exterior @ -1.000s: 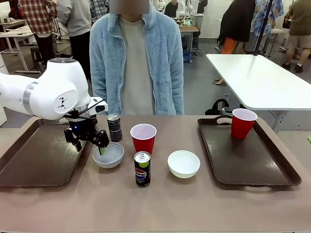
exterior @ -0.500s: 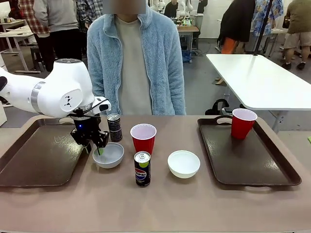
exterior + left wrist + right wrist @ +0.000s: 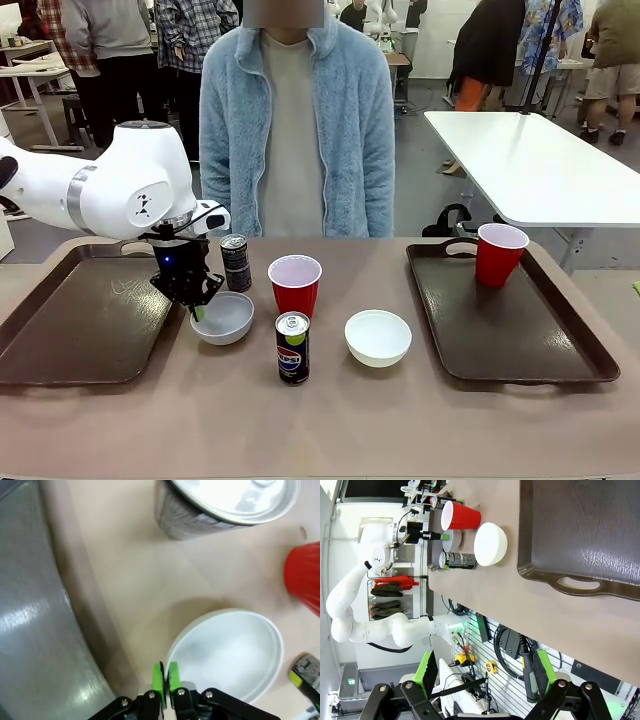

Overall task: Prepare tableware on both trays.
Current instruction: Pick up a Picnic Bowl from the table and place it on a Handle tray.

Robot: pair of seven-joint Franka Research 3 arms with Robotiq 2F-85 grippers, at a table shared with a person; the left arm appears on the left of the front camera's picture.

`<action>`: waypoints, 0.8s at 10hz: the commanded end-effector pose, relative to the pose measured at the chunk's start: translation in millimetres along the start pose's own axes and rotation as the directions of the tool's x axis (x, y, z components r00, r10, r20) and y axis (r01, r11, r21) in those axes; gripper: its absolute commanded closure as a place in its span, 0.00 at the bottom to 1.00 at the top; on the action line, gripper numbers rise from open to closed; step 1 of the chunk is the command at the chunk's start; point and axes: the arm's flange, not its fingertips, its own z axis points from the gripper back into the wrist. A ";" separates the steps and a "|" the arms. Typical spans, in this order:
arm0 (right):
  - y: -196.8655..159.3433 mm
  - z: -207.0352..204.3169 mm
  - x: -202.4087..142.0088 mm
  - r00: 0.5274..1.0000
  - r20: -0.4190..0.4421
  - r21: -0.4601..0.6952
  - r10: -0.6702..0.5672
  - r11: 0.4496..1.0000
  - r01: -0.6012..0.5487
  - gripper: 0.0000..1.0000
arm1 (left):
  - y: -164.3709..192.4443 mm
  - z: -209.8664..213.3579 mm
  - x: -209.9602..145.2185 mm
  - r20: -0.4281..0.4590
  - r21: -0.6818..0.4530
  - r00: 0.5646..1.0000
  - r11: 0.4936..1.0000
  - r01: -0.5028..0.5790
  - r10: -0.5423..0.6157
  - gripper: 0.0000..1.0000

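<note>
My left gripper (image 3: pixel 197 308) is shut on the near-left rim of a shallow white bowl (image 3: pixel 225 318), which rests on the table just right of the left tray (image 3: pixel 70 320). In the left wrist view the green pads (image 3: pixel 159 677) pinch the bowl (image 3: pixel 230 650) at its rim. A dark can (image 3: pixel 236 262) stands behind the bowl, a red cup (image 3: pixel 295 284) to its right, and a second can (image 3: pixel 292 347) in front. Another white bowl (image 3: pixel 378 336) sits mid-table. The right tray (image 3: pixel 500 330) carries a red cup (image 3: pixel 498 253). My right gripper (image 3: pixel 485 670) hangs open off the table's edge.
A person in a light blue fleece stands at the far side of the table, hands out of view. A white table (image 3: pixel 540 160) stands behind on the right. Both trays have much bare surface.
My left gripper's fingers have closed from partly open onto the bowl's rim. The arm shifted slightly right. The right gripper stayed open.
</note>
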 end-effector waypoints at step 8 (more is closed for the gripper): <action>-0.6 -1.1 1.4 1.000 0.006 0.020 0.009 1.000 -0.010 0.00 | 53.5 106.6 -80.3 0.016 -0.055 0.999 0.998 0.033 -0.032 1.00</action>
